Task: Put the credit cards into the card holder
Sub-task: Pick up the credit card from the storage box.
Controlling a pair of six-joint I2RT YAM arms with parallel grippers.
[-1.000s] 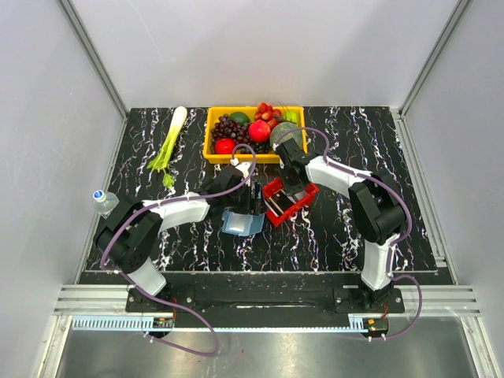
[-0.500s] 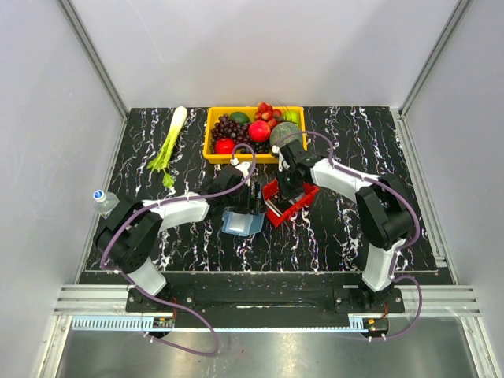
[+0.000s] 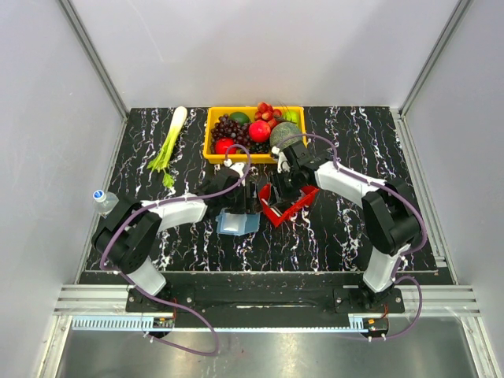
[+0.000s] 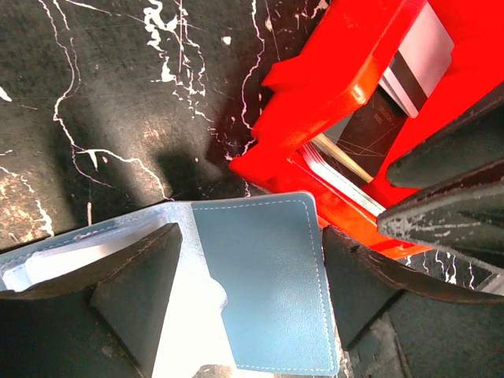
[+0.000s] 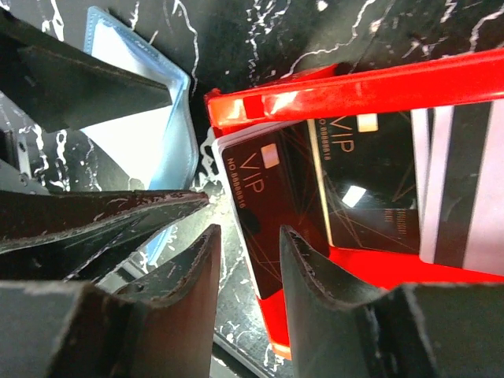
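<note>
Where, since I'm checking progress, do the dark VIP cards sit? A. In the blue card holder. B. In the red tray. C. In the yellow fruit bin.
B: the right wrist view shows the VIP cards lying within the walls of the red tray.

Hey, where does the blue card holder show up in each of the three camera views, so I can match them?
Top external: the card holder lies at table centre, just left of the red tray.
Left wrist: the card holder is at bottom centre, lying open, with the red tray above right.
Right wrist: the card holder is upper left, beside the red tray.
Shared landmark: the red tray.
</note>
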